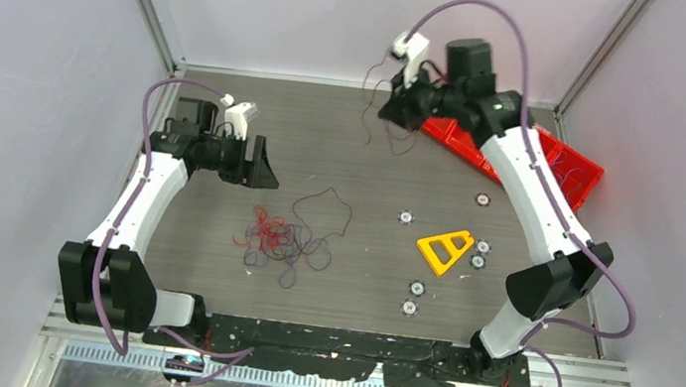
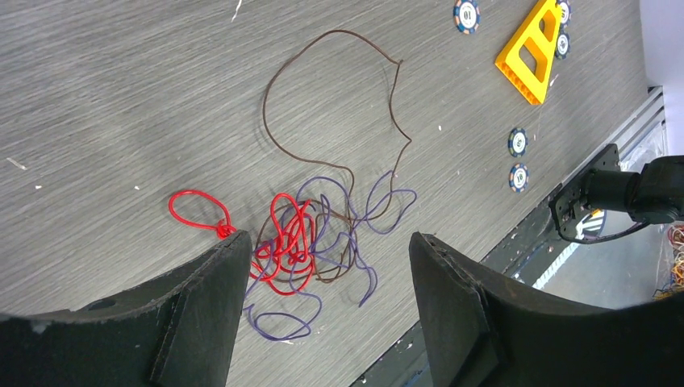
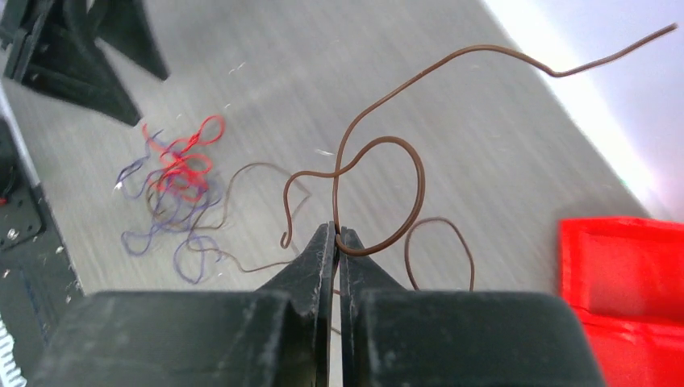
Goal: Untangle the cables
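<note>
Brown cable [image 3: 336,193] pinched in raised right end effector [image 3: 337,232].

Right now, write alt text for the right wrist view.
The right fingers pinch a curly brown wire over the grey table. A tangle of red, purple and brown wires lies at left, a red tray at right.

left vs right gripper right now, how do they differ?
1. The left gripper is open and holds nothing. The right gripper is shut on a thin brown wire.
2. The left gripper faces the tangle of red, purple and brown wires on the table. The right gripper is at the far side, by the red plastic tray.
Shared: both have black fingers.
</note>
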Controlling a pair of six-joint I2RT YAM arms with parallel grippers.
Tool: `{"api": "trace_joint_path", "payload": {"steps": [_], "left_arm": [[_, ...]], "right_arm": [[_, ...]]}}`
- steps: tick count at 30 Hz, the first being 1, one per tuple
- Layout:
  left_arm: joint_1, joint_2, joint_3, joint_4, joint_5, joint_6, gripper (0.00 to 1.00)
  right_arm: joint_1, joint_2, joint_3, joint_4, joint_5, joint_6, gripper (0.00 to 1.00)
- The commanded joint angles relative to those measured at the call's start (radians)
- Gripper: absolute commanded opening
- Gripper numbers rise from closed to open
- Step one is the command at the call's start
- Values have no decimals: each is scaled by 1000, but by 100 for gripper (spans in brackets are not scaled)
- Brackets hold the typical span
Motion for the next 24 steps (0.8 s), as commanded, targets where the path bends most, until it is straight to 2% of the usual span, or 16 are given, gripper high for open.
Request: {"api": "trace_joint_path", "payload": {"steps": [1, 7, 14, 19, 24], "left_arm": [[13, -16, 45, 5, 38, 1, 73], [17, -13, 55, 6, 41, 8, 74], [17, -28, 38, 31, 47, 14, 75], [17, -26, 20, 29, 40, 45, 75], [21, -39, 7, 2, 25, 75, 75]], "right_arm": [[-119, -18, 111, 1, -52, 52, 5], [-326, 51, 174, 49, -50, 40, 5], [-559, 154, 135, 337, -97, 146, 6], [-585, 284, 192, 389, -65, 101, 5], [-589, 364, 111, 590, -34, 123, 6]]}}
